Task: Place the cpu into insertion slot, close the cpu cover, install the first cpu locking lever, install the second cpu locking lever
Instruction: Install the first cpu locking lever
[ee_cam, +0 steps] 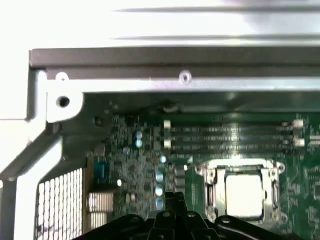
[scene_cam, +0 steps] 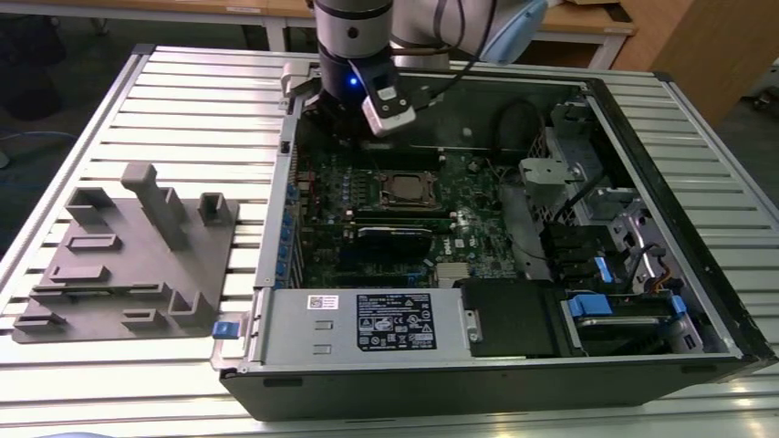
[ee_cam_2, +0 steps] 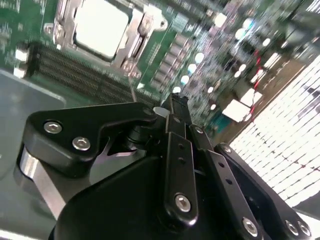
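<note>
The cpu [ee_cam: 244,192] lies in the insertion slot [scene_cam: 408,190] on the green board, its pale metal face [ee_cam_2: 100,27] showing. The silvery cpu cover [ee_cam: 209,192] lies down flat around it as a frame [ee_cam_2: 136,42]. My gripper [ee_cam_2: 175,102] hangs over the board beside the socket, toward the case's back wall, apart from the cover. Its black fingers [ee_cam: 172,199] are shut together with nothing between them. In the exterior view the arm [scene_cam: 356,55] stands over the case's far edge, beyond the socket. I cannot tell how the locking levers stand.
The open computer case [scene_cam: 633,146] lies on a slatted metal table [scene_cam: 182,100]. A grey power supply with a black label [scene_cam: 365,319] fills the near side, drive bays and cables [scene_cam: 597,274] the exterior view's right. A grey fixture block [scene_cam: 134,255] sits to the left.
</note>
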Robot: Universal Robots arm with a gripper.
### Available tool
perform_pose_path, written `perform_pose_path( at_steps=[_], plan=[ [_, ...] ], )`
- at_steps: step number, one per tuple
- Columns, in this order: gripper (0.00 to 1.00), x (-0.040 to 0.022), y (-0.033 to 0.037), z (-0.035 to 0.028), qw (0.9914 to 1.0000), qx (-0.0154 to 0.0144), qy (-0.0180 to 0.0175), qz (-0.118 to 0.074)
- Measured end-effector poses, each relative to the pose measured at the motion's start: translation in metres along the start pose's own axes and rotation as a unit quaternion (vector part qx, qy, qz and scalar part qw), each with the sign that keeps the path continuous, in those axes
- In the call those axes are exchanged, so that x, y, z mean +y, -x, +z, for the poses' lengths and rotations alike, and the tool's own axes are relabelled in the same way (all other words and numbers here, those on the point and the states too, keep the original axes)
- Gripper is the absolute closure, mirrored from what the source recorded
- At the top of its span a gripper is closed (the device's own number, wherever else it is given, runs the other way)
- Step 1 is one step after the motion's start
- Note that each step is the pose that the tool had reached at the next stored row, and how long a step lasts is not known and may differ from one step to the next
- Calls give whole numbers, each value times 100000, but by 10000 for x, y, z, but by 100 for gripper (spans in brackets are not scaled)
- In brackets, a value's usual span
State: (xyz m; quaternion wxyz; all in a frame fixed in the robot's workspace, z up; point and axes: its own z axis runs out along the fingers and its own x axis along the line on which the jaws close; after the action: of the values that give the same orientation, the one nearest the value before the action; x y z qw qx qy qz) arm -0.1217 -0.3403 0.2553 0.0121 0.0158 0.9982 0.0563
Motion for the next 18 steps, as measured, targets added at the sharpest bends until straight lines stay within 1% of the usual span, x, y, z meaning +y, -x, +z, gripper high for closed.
perform_pose_path(
  at_steps=[1,2,3,5,6,7,9,12,18],
  plan=[
    [89,0,-2,0,99999,19,412,11],
    [89,0,-4,0,99998,29,682,20],
    [89,0,-4,0,99996,29,896,25],
    [89,0,-4,1,99993,38,1185,32],
    [89,0,-4,2,99989,47,1478,37],
    [89,0,-4,2,99986,54,1686,45],
    [89,4,-4,4,99984,56,1793,55],
    [89,18,-6,12,99984,55,1803,50],
    [89,85,-12,36,99982,59,1885,50]
  ],
)
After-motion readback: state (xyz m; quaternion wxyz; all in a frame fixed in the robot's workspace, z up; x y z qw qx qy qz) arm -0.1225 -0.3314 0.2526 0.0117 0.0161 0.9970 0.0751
